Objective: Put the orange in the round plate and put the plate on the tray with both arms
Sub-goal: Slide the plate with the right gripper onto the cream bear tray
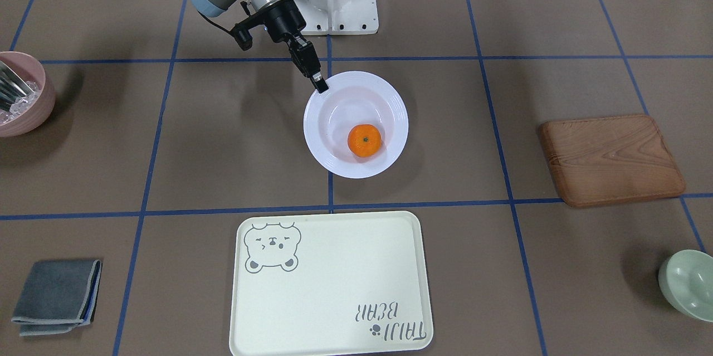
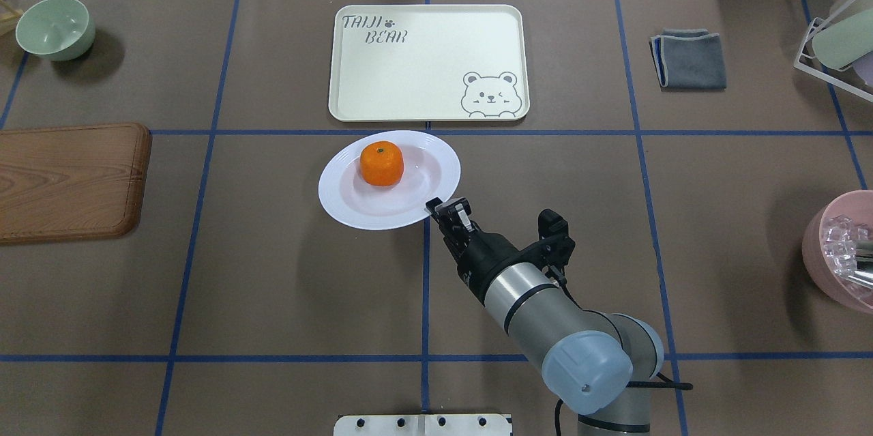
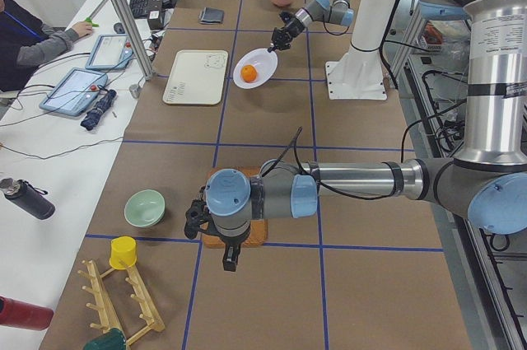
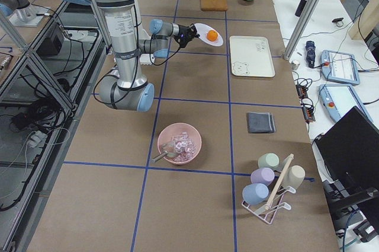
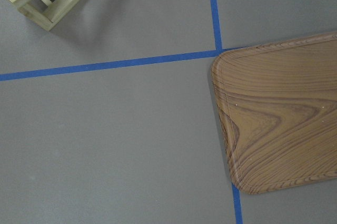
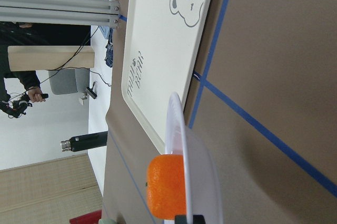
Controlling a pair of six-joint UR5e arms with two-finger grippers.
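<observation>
Right tool: my right tool is clamped on the rim of the round plate, on the side nearest my base, one finger over the rim and one under it.
Round plate: glossy white, round and deep, with a wide, faintly ridged rim. It is held tilted, off the counter.
In the plate: the orange, small and bright with a green stem dot facing up, sits in the well toward the side away from my fingers.
Tray: the tray is pale cream, rectangular with rounded corners, and flat on the counter. Its near long edge lies just beside the plate's far rim without touching it. It carries only its bear drawing and lettering.
Room to move: a blue tape line and a narrow strip of brown counter lie between plate and tray.
Left tool: my left tool hangs over bare counter beside the wooden board. I cannot tell whether it is open or closed.
Other containers: the pink bowl holds clear ice-like pieces and a metal utensil. The green bowl stands well apart.
Cloth: a folded grey cloth lies beside the tray on my right.
</observation>
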